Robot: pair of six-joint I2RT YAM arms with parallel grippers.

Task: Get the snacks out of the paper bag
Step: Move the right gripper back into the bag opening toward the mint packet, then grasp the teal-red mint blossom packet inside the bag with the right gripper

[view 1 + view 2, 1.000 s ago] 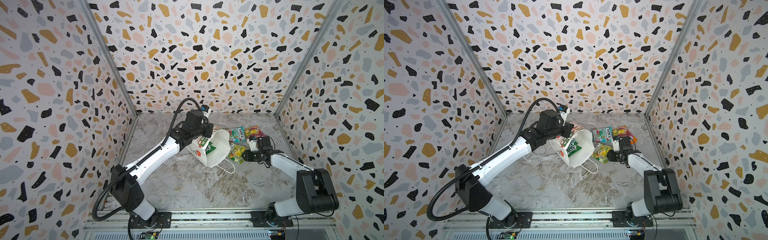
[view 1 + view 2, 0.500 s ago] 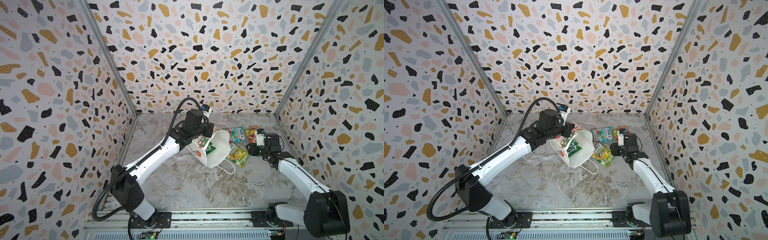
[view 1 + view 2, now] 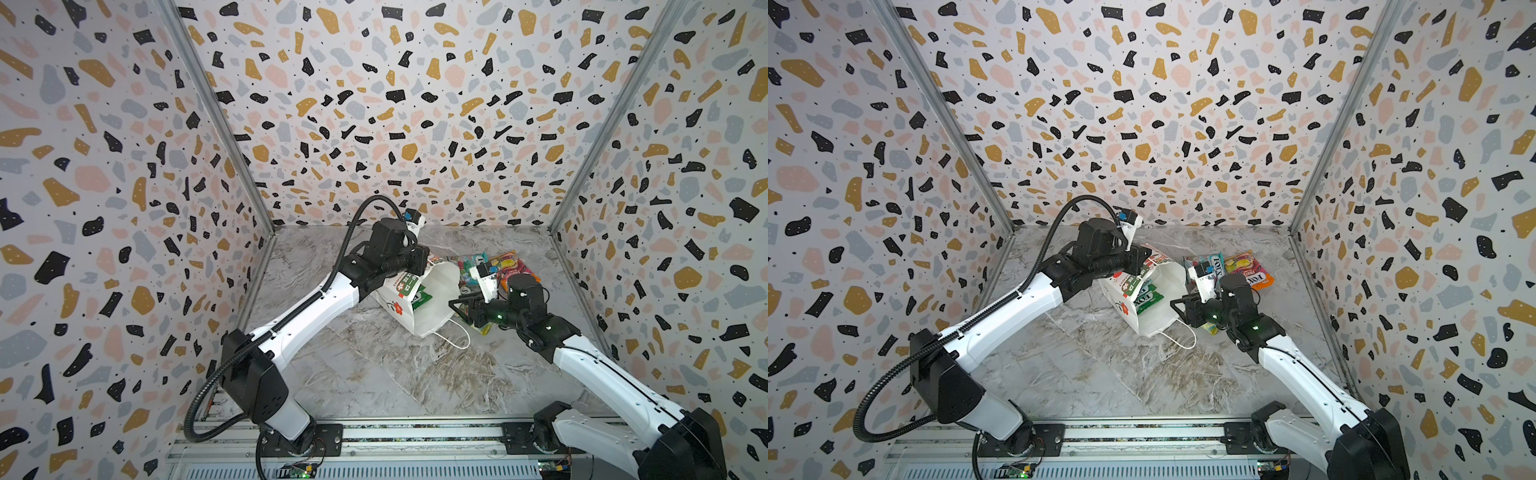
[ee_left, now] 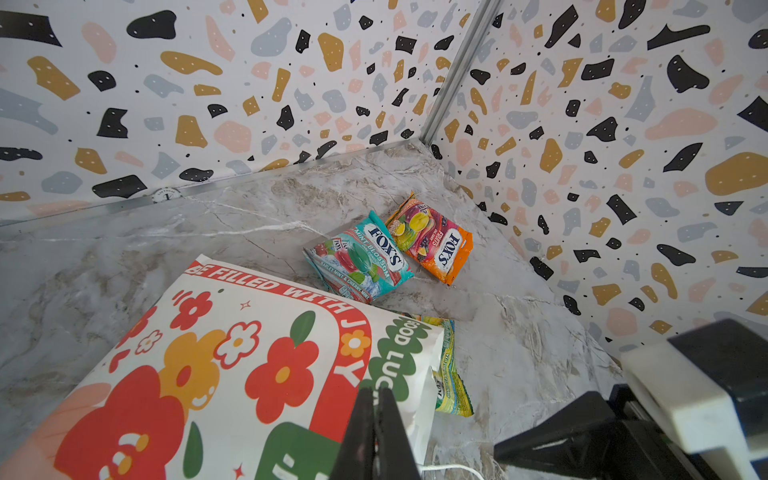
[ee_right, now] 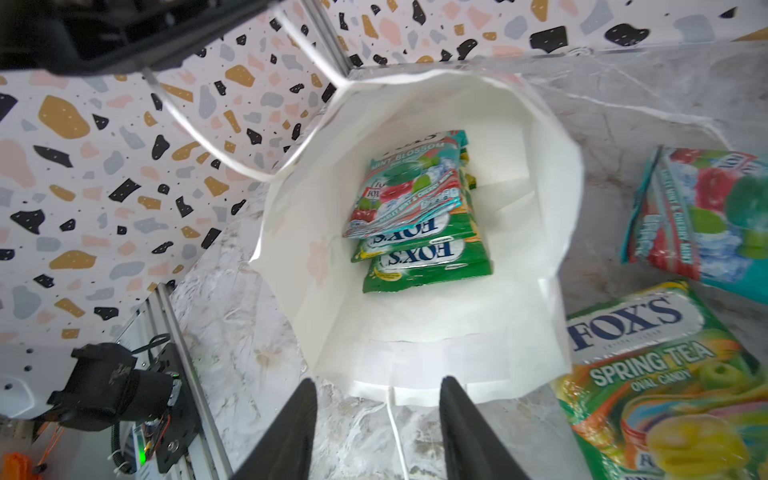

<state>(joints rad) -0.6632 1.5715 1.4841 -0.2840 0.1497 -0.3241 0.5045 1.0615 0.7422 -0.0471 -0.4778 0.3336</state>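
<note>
bag: paper bag (image 3: pixel 436 307) lay tipped over mid-frame in both top views
inside: three snacks (image 5: pixel 415 199), stacked
outside: three, teal packet (image 4: pixel 361 257), orange packet (image 4: pixel 432 237), green-yellow packet (image 4: pixel 451 374), right of it
left gripper (image 4: pixel 376 415): pinched on bag handle
right gripper (image 5: pixel 378 386): fingers apart, empty, at its mouth

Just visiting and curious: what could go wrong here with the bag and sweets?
The left tool pinches only one cord handle of the paper bag; a tug could tear it or slip. The stacked packets inside overlap, so the open right tool might drag several, or snag the other cord handle.
</note>
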